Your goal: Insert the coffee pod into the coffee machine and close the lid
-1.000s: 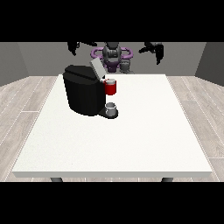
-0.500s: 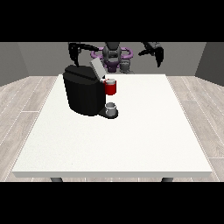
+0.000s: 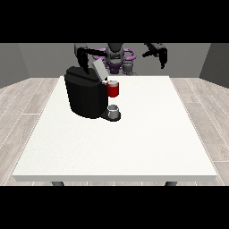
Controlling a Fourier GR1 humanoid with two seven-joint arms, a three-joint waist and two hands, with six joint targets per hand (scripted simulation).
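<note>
**Lid up, both hands off the machine**

From my seat I see the coffee machine [image 3: 85, 96] standing on the far left part of the white table [image 3: 134, 138], a squat black block. Its lid [image 3: 99, 70] is tilted up and back, a pale grey flap rising from the top edge of the machine. At the machine's front, on its right side as I look, a red part [image 3: 113, 90] sits under a small grey cap; I cannot tell whether that is the coffee pod itself or part of the brew head. Below it a small grey cup [image 3: 113, 110] rests on the machine's dark base.

The hand at the view's left [image 3: 83, 59] hangs above the top rear of the machine, just beside the raised lid, with its fingers pointing downward. I cannot tell whether it touches the machine, nor whether its fingers are straight or curled.

The hand at the view's right [image 3: 161, 53] is held up in the air, well apart from the machine and past the table's far edge. It holds nothing that I can see; I cannot tell how its fingers are set.
</note>
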